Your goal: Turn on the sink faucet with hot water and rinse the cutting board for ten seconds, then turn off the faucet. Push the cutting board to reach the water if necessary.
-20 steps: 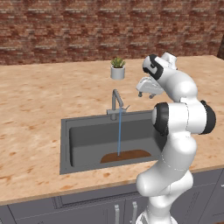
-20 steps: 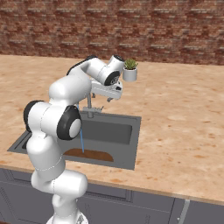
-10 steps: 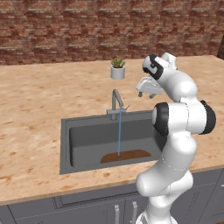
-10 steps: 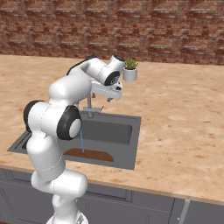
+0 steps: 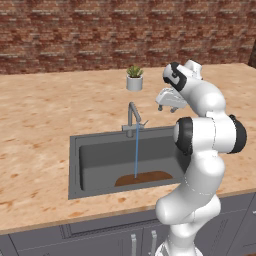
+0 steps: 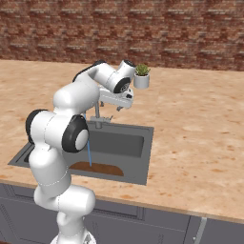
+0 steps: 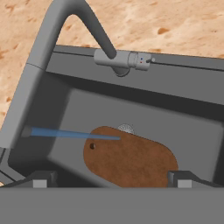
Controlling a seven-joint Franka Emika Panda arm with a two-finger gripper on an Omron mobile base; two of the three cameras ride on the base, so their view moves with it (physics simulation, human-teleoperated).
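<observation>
- Left base view: the water runs in a thin blue line from the sink faucet straight down onto the cutting board, which lies flat on the floor of the sink, near the front wall and a little right of centre, its long axis running left to right. The gripper hangs over the counter just right of the tap, above the basin's far right corner, apart from the tap. So the tap and its thin lever lie to the claw's left and slightly lower.
- Right base view: the gripper sits just right of the sink faucet, above the sink at its far rim. The cutting board rests at the near side of the basin with the water landing on its left part. A small potted plant stands on the counter beyond, well clear.
- Hand view: the claw's two tips stand wide apart at the bottom corners, holding nothing. The sink faucet arcs across the upper left and its base sits at top centre. Below, the cutting board takes the water near one end. I judge the rinse is under way, and shutting off means reaching left to the lever.
</observation>
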